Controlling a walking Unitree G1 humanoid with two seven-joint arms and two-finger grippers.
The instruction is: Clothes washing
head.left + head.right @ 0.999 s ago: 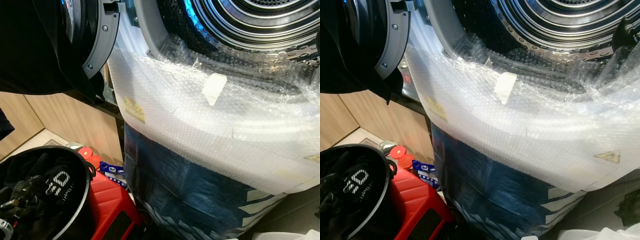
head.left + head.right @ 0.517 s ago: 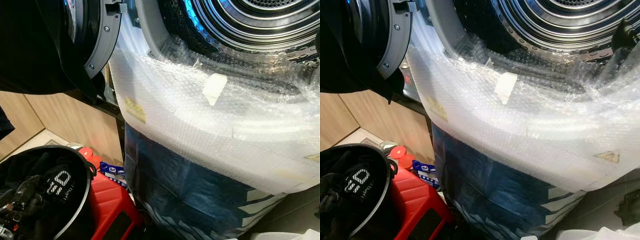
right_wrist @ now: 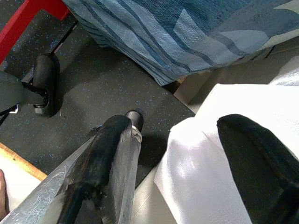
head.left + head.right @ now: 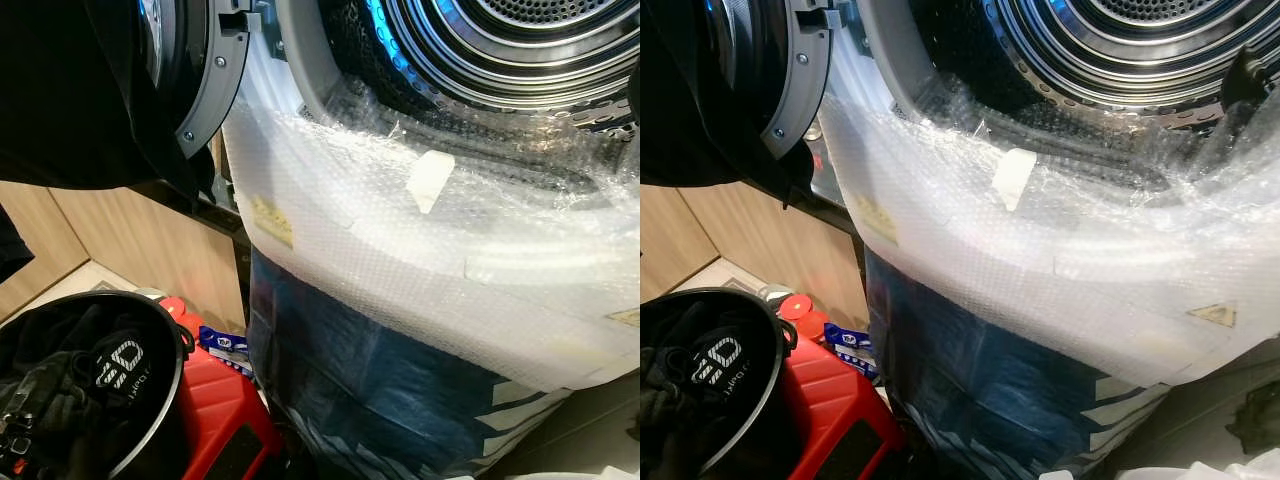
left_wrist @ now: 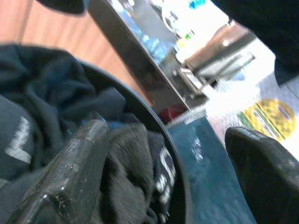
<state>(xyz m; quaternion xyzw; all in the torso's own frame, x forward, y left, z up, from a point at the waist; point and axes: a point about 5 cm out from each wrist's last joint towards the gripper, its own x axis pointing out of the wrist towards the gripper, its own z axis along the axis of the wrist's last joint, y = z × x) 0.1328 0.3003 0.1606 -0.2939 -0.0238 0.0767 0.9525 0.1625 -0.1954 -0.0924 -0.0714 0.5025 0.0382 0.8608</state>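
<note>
The washing machine's steel drum (image 4: 520, 40) stands open at the top, its door (image 4: 205, 90) swung to the left. Bubble wrap (image 4: 420, 230) covers the machine's front below the opening. A black bucket (image 4: 168, 400) at the lower left holds dark clothes (image 4: 95, 375), one with a white print. My left gripper (image 5: 173, 163) is open inside the bucket, one finger (image 5: 84, 154) resting against the dark clothes. My right gripper (image 3: 187, 154) hangs open, low over a dark floor mat and a white cloth (image 3: 219, 158), holding nothing.
A black garment (image 4: 60, 100) hangs over the door at the upper left. The bucket stands beside a red stool (image 4: 215, 400), with a red-capped bottle (image 4: 172, 305) and a blue packet (image 4: 225, 345) behind. A blue tarp (image 4: 380, 380) drapes the machine's base. Wooden panels (image 4: 150, 240) stand at the left.
My left gripper has risen slightly in the bucket, toward the frame's bottom left corner. The head view has shifted slightly; the clothes lie as before.
</note>
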